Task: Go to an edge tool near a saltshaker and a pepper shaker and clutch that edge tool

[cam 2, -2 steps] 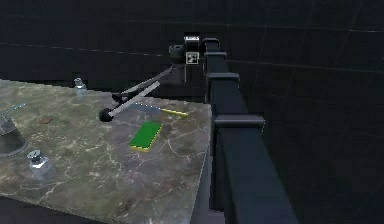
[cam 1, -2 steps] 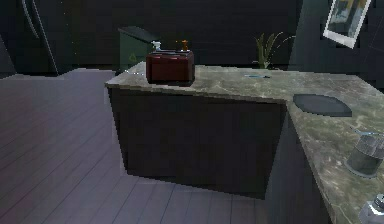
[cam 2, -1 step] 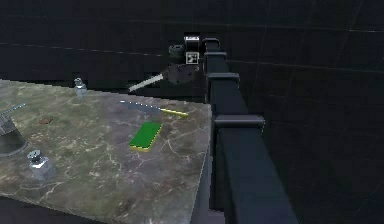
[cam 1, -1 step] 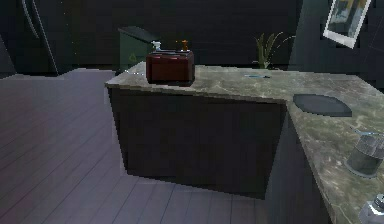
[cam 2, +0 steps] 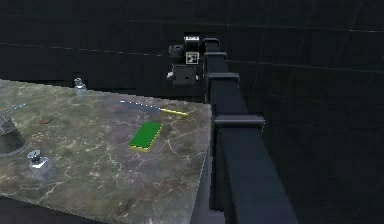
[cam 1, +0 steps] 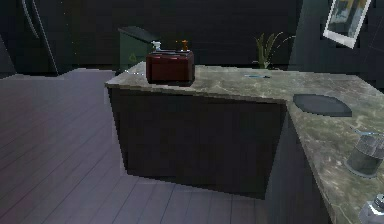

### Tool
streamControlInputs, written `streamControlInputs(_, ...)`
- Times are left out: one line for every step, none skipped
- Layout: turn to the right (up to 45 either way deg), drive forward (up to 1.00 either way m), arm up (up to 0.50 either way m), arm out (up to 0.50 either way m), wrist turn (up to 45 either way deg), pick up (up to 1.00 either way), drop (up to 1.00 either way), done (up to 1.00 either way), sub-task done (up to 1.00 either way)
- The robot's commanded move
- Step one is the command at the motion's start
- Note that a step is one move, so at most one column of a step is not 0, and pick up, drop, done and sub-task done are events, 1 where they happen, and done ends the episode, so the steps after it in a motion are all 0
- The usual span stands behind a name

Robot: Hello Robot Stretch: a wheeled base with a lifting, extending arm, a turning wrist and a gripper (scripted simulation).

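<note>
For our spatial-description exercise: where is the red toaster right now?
In the forward view, the red toaster stands at the left end of the stone counter, with a potted plant off to its right.

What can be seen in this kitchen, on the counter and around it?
counter: one, mottled stone top on dark cabinets, L-shaped, across the forward view
toaster: one, dark red, counter's left end
plant: one, green, behind the counter
oval thing: one, dark grey, on the counter, right of the middle
vessel: one, grey, forward view's right edge
picture: one, pale frame, on the wall, top right
knife-like tool: one, pale blade and yellow handle, lying on the counter in the arm side view
flat card: one, green, just below the tool
small shakers: two, grey, counter's left part
arm: one, dark bar, rising from the bottom edge
gripper: one, dark, at the arm's far end
</note>
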Motion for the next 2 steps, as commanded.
streamControlInputs(0.0,0.0,0.0,0.0,3.0,0.0,0.0,0.0,0.0)
streamControlInputs(0.0,0.0,-0.12,0.0,0.0,0.0,0.0,0.0,0.0)
